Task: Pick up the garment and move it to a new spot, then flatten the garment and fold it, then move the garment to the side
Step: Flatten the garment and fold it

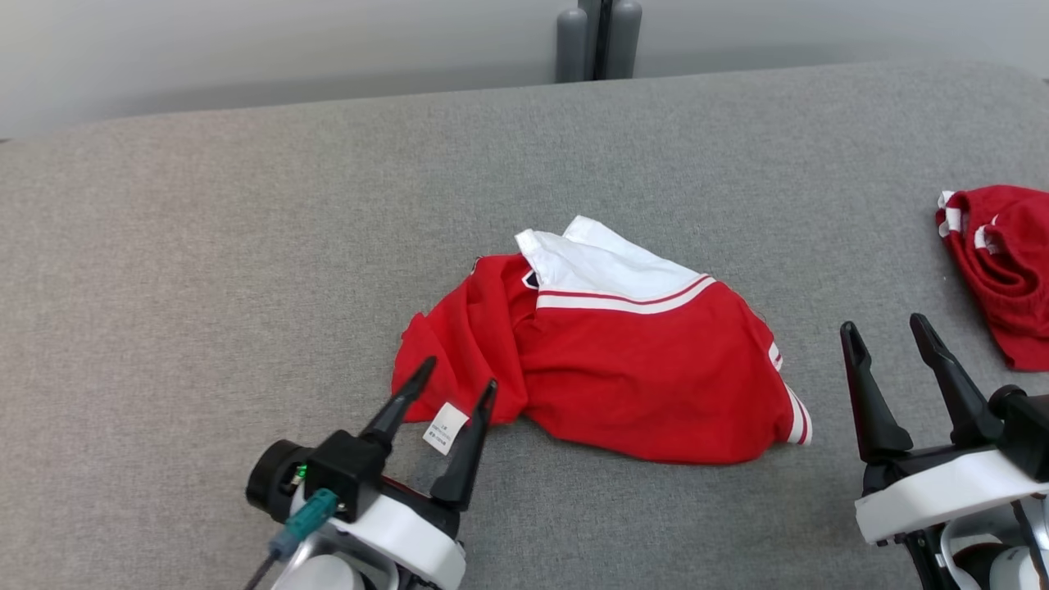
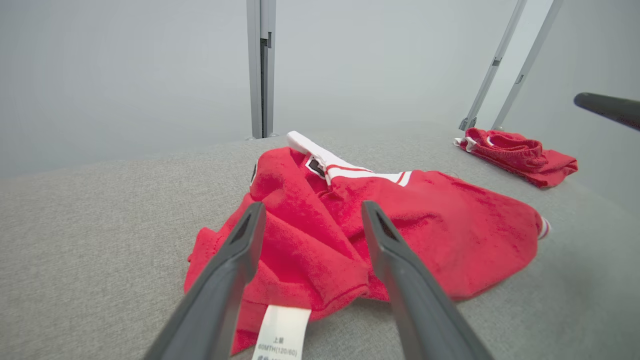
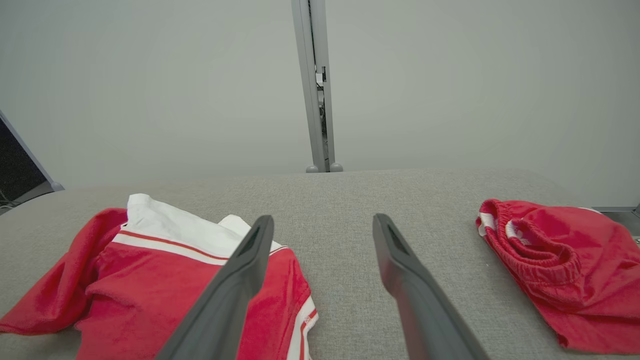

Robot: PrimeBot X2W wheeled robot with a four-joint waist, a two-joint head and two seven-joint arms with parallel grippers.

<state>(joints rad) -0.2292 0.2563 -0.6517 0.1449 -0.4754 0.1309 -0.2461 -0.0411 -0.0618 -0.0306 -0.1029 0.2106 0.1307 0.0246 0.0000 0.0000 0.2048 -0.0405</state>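
The garment (image 1: 639, 369) is a red top with a white collar and white stripes, lying crumpled in the middle of the grey table (image 1: 205, 246). Its white label (image 1: 445, 428) sticks out at the near left edge. My left gripper (image 1: 460, 373) stands open over that edge, its fingers on either side of the label and pinching nothing. In the left wrist view the garment (image 2: 450, 230) and label (image 2: 282, 330) lie between and beyond the open left gripper (image 2: 312, 205). My right gripper (image 1: 883, 324) is open at the lower right, apart from the garment (image 3: 165, 270), which lies left of the right gripper (image 3: 322, 217).
A second red piece with white trim (image 1: 1004, 262) lies bunched at the table's right edge, also seen in the wrist views (image 2: 515, 152) (image 3: 560, 260). A grey post (image 1: 598, 37) stands behind the table's far edge. Bare grey cloth surrounds the garment.
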